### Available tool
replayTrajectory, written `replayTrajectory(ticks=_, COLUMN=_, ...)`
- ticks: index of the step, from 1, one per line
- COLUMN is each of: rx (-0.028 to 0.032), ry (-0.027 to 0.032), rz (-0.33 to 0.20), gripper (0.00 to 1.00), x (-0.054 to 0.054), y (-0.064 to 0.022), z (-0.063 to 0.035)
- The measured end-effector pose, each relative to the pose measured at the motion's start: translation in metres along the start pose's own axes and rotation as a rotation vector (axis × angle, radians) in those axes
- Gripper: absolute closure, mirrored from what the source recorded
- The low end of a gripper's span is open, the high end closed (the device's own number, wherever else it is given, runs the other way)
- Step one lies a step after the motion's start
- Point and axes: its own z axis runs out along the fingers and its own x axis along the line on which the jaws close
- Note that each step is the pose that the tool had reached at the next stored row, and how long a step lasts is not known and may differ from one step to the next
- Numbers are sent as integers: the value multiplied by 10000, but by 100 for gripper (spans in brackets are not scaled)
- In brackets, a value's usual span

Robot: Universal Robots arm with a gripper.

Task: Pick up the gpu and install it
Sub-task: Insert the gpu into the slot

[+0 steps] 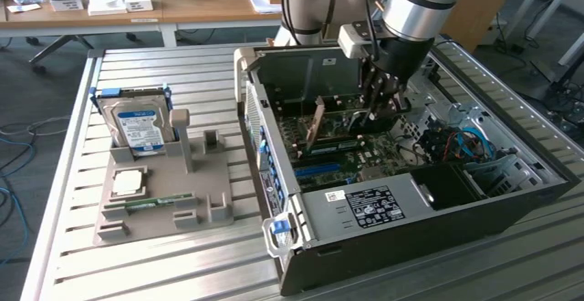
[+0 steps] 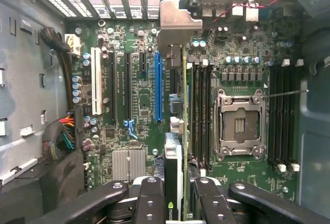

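The gpu [image 2: 178,131] shows edge-on in the wrist view, a thin green card standing upright over the motherboard [image 2: 139,105]. Its silver end bracket [image 2: 178,22] reaches the case's rear slot openings. My gripper [image 2: 178,203] is shut on it, one black finger [image 2: 152,198] on each face. The card runs parallel to the long blue slot [image 2: 158,87] and just beside it. I cannot tell whether its edge touches a slot. In the exterior view my gripper [image 1: 373,113] reaches down into the open computer case [image 1: 411,198], with the gpu [image 1: 333,128] below it.
An open CPU socket [image 2: 241,126] and memory slots lie beside the card. A power supply [image 1: 370,208] and cables fill the case's near end. On the exterior view's left, a grey fixture [image 1: 164,198] holds a hard drive [image 1: 137,123], a RAM stick [image 1: 150,203] and a CPU [image 1: 128,181].
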Motion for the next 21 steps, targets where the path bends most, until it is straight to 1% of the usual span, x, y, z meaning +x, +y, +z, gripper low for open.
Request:
replayTrajectory(ticks=4, rx=-5, ry=3, rz=-56, gripper=73, x=4, y=16, z=39)
replayTrajectory(ticks=10, rx=-5, ry=4, rz=-56, gripper=73, x=12, y=50, z=134)
replayTrajectory(ticks=13, rx=-6, ry=7, rz=-58, gripper=73, x=14, y=57, z=154)
replayTrajectory(ticks=18, rx=-5, ry=5, rz=-56, gripper=73, x=17, y=117, z=174)
replayTrajectory(ticks=21, rx=-5, ry=6, rz=-56, gripper=73, x=21, y=147, z=212)
